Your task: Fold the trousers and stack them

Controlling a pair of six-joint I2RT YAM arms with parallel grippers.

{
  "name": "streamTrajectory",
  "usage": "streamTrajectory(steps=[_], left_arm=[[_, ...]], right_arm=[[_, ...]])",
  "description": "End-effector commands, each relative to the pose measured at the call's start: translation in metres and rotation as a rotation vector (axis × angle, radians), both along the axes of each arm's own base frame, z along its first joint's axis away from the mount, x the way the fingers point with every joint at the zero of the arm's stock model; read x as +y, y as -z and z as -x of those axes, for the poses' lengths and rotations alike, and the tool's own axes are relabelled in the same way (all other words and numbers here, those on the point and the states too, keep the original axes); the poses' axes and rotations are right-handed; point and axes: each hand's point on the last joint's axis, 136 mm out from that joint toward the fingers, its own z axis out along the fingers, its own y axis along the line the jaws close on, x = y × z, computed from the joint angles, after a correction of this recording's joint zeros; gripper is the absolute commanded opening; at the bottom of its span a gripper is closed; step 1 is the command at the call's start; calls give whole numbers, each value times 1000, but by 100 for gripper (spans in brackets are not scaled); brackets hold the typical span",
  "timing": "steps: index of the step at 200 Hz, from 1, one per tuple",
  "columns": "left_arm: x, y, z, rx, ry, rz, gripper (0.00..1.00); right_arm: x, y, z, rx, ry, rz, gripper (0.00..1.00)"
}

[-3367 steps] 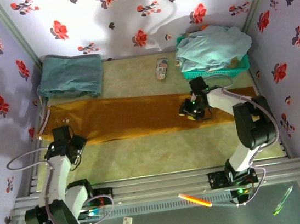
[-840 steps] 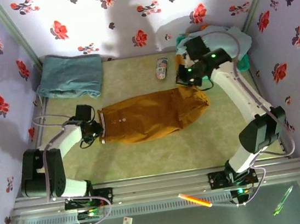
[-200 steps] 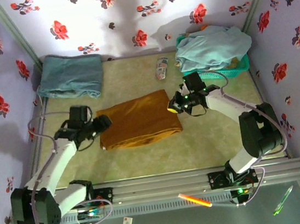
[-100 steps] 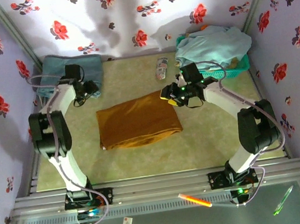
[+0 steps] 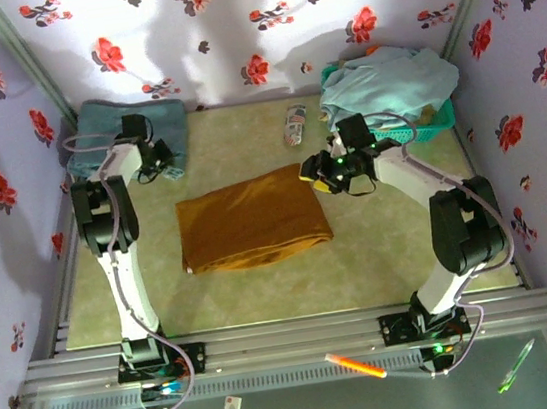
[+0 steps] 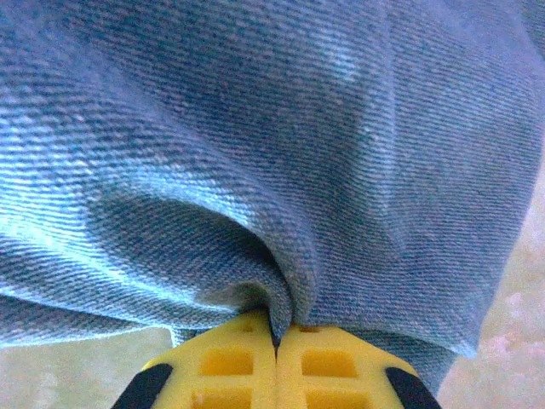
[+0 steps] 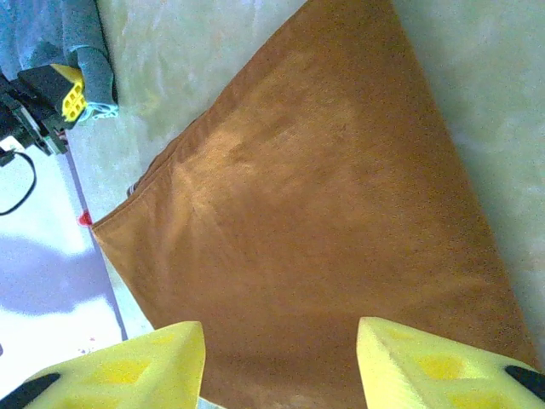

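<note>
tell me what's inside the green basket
A pale blue garment is heaped in the basket and spills over its rim. Whatever lies under it, and the basket's floor, is covered.

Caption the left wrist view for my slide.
The left gripper shut on a fold of the teal-blue garment.

On the pale, mottled surface (image 5: 390, 250): the trousers (image 5: 250, 220), folded flat at the centre; a dusty teal-blue garment (image 5: 108, 135) in the far left corner; a small patterned object (image 5: 294, 125) near the far edge; a teal basket (image 5: 441, 122) in the far right corner.
</note>
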Motion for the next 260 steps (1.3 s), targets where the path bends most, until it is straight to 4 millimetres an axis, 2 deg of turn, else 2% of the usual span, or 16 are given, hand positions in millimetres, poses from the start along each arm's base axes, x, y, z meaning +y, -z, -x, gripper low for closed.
streamTrajectory(steps=[1, 51, 84, 102, 116, 124, 135, 144, 165, 186, 202, 217, 238, 260], left_arm=[[-32, 23, 17, 41, 65, 92, 0], [-109, 5, 50, -31, 112, 190, 0], [-163, -2, 51, -57, 145, 255, 0], [-179, -8, 50, -69, 157, 252, 0], [-176, -12, 49, -68, 142, 247, 1], [-174, -17, 51, -64, 148, 237, 24], [-169, -27, 54, -69, 152, 223, 45], [-164, -38, 59, -81, 155, 215, 68], [-158, -79, 73, -146, 198, 211, 99], [-156, -118, 103, -176, 275, 209, 100], [-140, -129, 136, -153, 268, 171, 100], [-117, -115, 171, -80, 222, 125, 100], [-93, -78, 218, 44, 172, 102, 99], [-80, -50, 250, 113, 166, 91, 99]], right_arm=[[-3, 1, 4, 0, -17, -2, 49], [-2, -4, 1, -10, -16, -9, 46], [-3, -7, 2, -15, -16, -13, 46], [-4, -10, 4, -21, -16, -11, 47], [-6, -13, 7, -26, -18, -4, 49], [-7, -14, 9, -29, -19, -1, 50], [-8, -16, 10, -38, -23, 6, 52], [-9, -16, 12, -42, -31, 12, 53], [-11, -13, 12, -54, -62, 46, 59], [-17, 0, 12, -52, -110, 121, 64], [-21, 11, 13, -38, -135, 166, 64], [-22, 20, 13, -27, -163, 190, 66], [-24, 36, 15, 4, -198, 215, 68], [-24, 55, 19, 41, -228, 235, 70]])
